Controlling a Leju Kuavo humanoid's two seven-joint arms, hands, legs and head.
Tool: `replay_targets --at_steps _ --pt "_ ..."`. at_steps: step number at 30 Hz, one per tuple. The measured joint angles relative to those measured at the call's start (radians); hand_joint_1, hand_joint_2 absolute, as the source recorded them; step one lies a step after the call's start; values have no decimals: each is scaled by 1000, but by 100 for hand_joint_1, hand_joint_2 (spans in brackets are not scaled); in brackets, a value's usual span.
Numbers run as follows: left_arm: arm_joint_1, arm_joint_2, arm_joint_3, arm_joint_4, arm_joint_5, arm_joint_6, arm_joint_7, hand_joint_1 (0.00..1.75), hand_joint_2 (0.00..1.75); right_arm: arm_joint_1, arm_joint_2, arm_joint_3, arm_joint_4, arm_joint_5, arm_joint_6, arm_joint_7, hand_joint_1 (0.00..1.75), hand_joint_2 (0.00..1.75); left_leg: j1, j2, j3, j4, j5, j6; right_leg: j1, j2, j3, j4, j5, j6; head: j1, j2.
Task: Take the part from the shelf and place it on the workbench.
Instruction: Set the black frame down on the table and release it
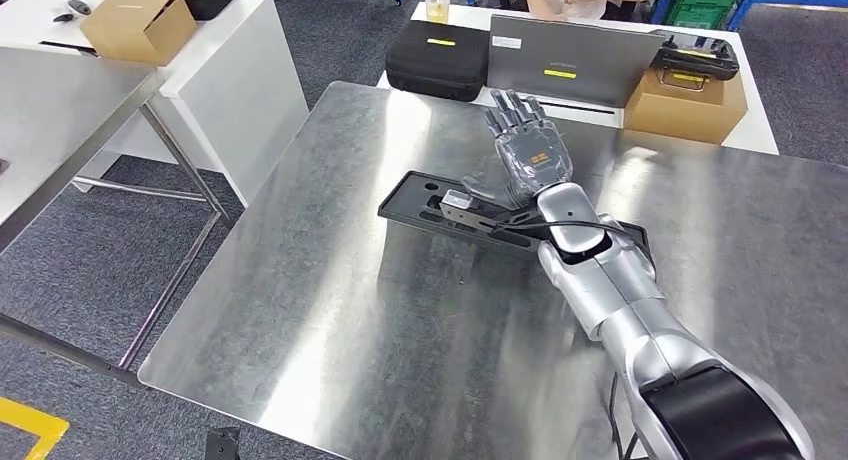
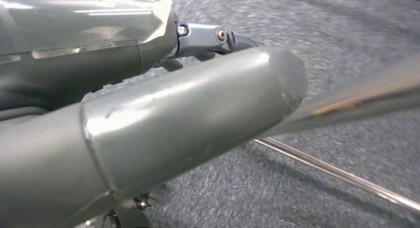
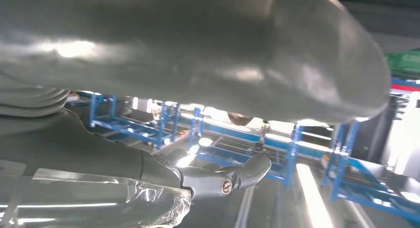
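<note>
The part (image 1: 452,208), a flat black plate, lay near the middle of the frame on the steel tabletop (image 1: 330,320); its right end was hidden under the right hand (image 1: 530,158) and forearm. That hand hovered over it with its fingers (image 1: 512,110) spread and straight, holding nothing. The left hand (image 2: 148,129) showed too close up, over grey carpet, to tell its fingers' state.

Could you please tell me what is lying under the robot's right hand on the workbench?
A flat black part lies on the workbench; the right hand and forearm cover its right end.
</note>
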Motion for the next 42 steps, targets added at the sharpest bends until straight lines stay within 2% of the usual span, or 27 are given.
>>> replay_targets --at_steps 1,3,5,6,8,10,12,14,15,16,18,19,20,21,23,25,27,29,30,31,32,34,35,36,39,41,42 --pt "0 0 0 0 0 -1 1 0 0 0 0 2 0 0 0 0 0 0 -5 2 12 -33 29 10 5 -8 4 0 -3 -4 0 0" --pt "0 1 0 0 0 -3 2 0 0 -2 0 6 0 0 0 2 0 0 -24 32 74 -164 95 38 15 -26 15 -1 -9 -11 1 0" --pt "-3 3 0 0 0 -4 2 0 0 -3 -3 8 0 0 0 5 0 0 -43 64 119 -255 121 56 24 -43 21 -3 -16 -11 2 0" --pt "-3 3 0 0 0 -5 3 0 0 -4 -4 10 0 0 0 6 0 0 -48 68 123 -265 117 57 27 -52 22 -4 -18 -8 2 0" --pt "-2 3 0 0 1 -7 3 0 0 -3 -5 13 -2 0 1 9 0 0 -47 48 127 -277 121 58 29 -67 23 -6 -22 -2 2 0" --pt "-1 2 1 0 1 -12 4 0 0 -5 -6 16 -5 -1 2 11 0 0 -41 28 138 -296 131 62 29 -41 11 27 -43 2 2 0" --pt "-4 0 1 0 1 -17 5 0 0 -3 -13 19 -6 -1 4 12 0 0 -38 6 144 -304 137 66 24 3 -41 137 -89 -2 4 0" --pt "-4 -1 1 0 1 -21 6 0 0 6 -22 22 -6 -1 6 14 0 0 -37 -20 144 -304 137 67 21 18 -106 255 -125 0 5 0" --pt "-3 -1 1 0 1 -22 7 0 0 10 -25 23 -6 -1 6 15 0 0 -36 -35 145 -303 136 66 20 20 -120 270 -123 7 5 0" --pt "-2 -1 2 0 1 -22 8 0 0 12 -28 25 -6 -1 6 15 0 0 -36 -48 146 -302 136 65 18 22 -116 247 -104 16 5 0" --pt "-2 -2 3 0 1 -23 9 0 0 13 -32 27 -6 -1 5 16 0 0 -35 -73 147 -299 132 59 9 46 -62 109 -38 36 5 0" --pt "-2 -2 3 0 1 -23 9 0 0 12 -33 29 -6 -1 5 16 0 0 -36 -83 145 -295 129 55 6 61 -34 46 -12 39 5 0" --pt "-2 -2 3 0 1 -23 9 0 0 13 -34 31 -6 -1 5 16 0 0 -36 -92 142 -293 128 49 4 72 -15 5 4 37 5 0" --pt "-1 -2 3 0 1 -23 10 0 0 14 -34 32 -6 -1 5 16 0 0 -36 -99 139 -292 127 44 4 77 -8 -10 8 29 5 0" --pt "0 -3 3 0 1 -23 10 0 0 14 -33 34 -6 -1 5 16 0 0 -33 -108 133 -292 127 33 6 61 -4 -12 10 12 5 0" --pt "0 -3 3 0 1 -23 11 0 0 11 -32 35 -7 -1 5 17 0 0 -33 -74 119 -261 109 21 3 46 3 -18 11 -5 2 0" --pt "-3 -3 3 0 1 -22 11 0 0 10 -32 35 -8 -1 5 17 0 0 -31 -23 68 -157 57 8 2 30 12 -21 6 -19 -3 0" --pt "-4 -3 3 0 1 -22 12 0 0 12 -34 35 -8 -1 5 17 0 0 -26 -5 0 -32 12 1 4 10 17 -21 1 -26 -4 0" --pt "-4 -3 4 0 1 -22 13 0 0 14 -34 36 -8 -1 5 17 0 0 -24 -2 -18 -7 13 -1 5 1 19 -21 -1 -28 -4 0" --pt "-3 -2 4 0 1 -22 13 0 0 15 -34 36 -8 -1 5 17 0 0 -23 0 -18 -16 30 -1 5 -8 22 -21 -3 -28 -5 0" --pt "-3 -2 4 0 1 -22 14 0 0 15 -34 37 -8 -1 5 17 0 0 -23 5 5 -67 63 1 5 -17 25 -21 -5 -28 -5 0" --pt "-4 -2 5 0 1 -22 15 0 0 13 -34 38 -8 -1 5 17 0 0 -30 40 80 -210 125 13 10 -32 32 -21 -12 -22 -5 0" --pt "-5 -2 5 0 1 -22 15 0 0 10 -35 37 -8 -1 5 17 0 0 -35 55 107 -260 140 19 13 -39 35 -21 -16 -18 -3 0" --pt "-6 -2 6 0 1 -22 15 0 0 9 -35 37 -8 -1 5 17 0 0 -40 65 119 -285 142 24 17 -46 37 -22 -19 -13 -2 0" --pt "-7 -2 6 0 1 -23 16 0 0 8 -35 38 -8 -1 4 18 0 0 -43 41 124 -297 143 36 22 -62 40 -22 -28 0 0 0" --pt "-7 -3 7 0 1 -23 18 0 0 7 -37 38 -9 -1 3 20 0 0 -38 24 133 -310 150 48 23 -33 17 31 -57 0 2 0" --pt "-9 -3 8 0 1 -23 19 0 0 8 -39 38 -9 -1 3 21 0 0 -35 15 135 -313 151 53 19 -10 -13 91 -83 -4 3 0"
